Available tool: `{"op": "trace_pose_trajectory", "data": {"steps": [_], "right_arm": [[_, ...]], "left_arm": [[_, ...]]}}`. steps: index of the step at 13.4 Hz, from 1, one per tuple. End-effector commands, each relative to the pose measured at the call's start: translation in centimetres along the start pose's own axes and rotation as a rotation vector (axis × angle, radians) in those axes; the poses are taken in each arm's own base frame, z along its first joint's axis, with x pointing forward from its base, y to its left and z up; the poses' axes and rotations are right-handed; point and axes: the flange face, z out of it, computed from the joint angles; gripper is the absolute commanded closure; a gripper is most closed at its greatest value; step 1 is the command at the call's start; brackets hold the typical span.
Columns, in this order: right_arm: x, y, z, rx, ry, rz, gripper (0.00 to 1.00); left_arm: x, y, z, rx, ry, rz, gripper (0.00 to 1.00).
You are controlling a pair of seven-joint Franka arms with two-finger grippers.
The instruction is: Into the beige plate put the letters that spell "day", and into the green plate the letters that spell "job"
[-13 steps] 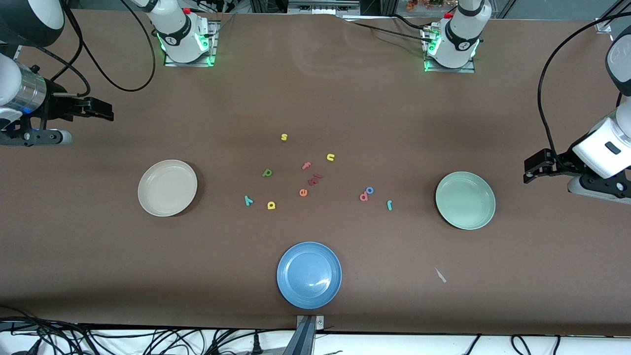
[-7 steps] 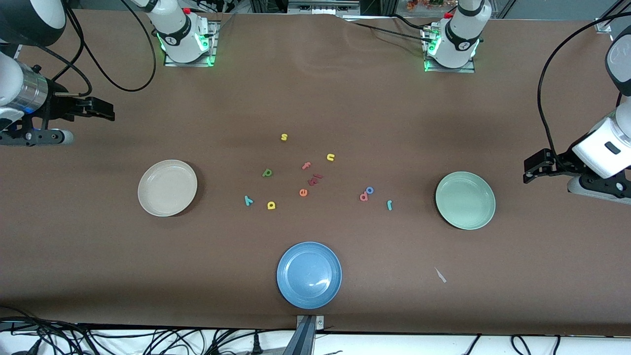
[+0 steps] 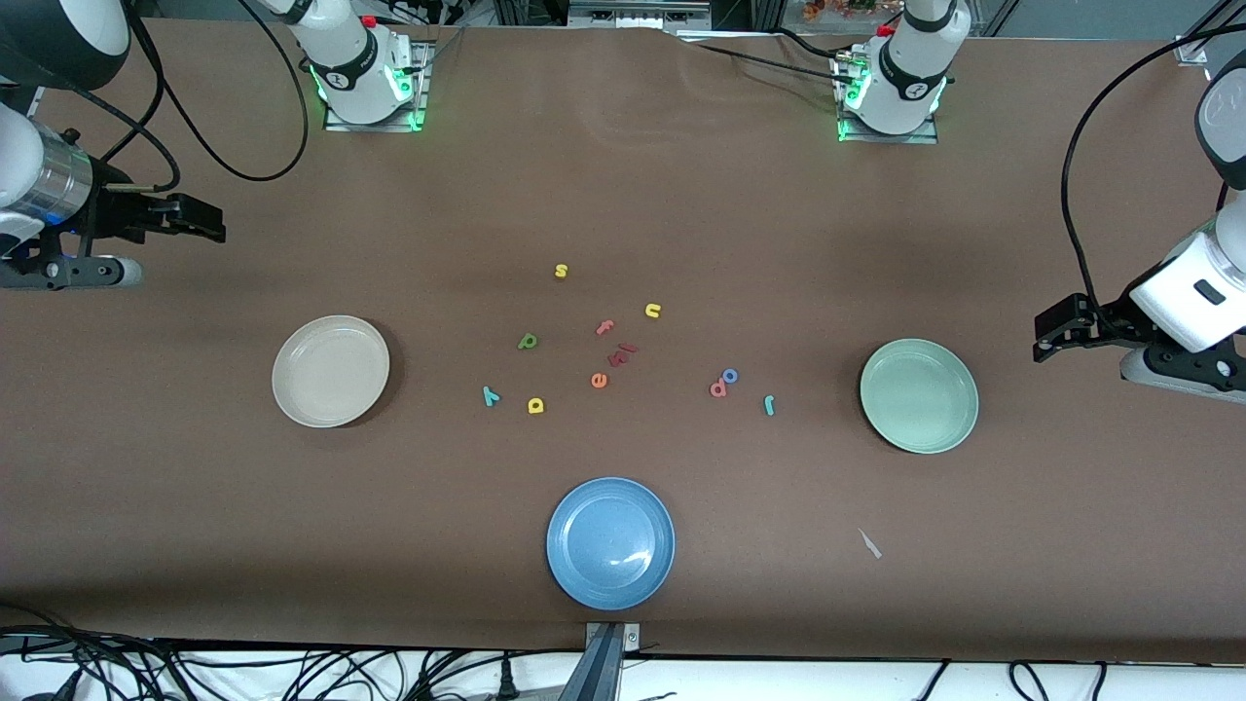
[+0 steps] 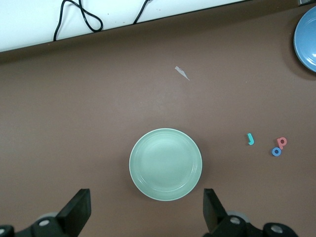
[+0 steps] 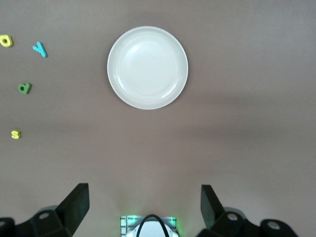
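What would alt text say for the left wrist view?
A pale green plate sits empty on a brown table, seen from above between the open fingers of the left claw. Beside it lie a teal "j", a blue "o" and a salmon "b", with a blue plate at the edge.

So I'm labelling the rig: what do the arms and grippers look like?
Both arms are glossy white with black joints and black cables; their bases glow green. The right gripper and left gripper are black, each with two blocky fingers.
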Motion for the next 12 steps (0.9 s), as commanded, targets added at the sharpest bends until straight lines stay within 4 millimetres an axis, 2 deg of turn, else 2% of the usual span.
{"op": "trace_pose_trajectory", "data": {"steps": [1, 12], "right_arm": [[0.57, -0.17, -0.94, 0.007, 0.041, 0.007, 0.0], [0.64, -0.24, -0.93, 0.005, 0.046, 0.004, 0.0]], "left_arm": [[0.37, 0.1, -0.42, 0.023, 0.006, 0.003, 0.0], [0.37, 0.11, -0.42, 0.021, 0.006, 0.001, 0.0]]}}
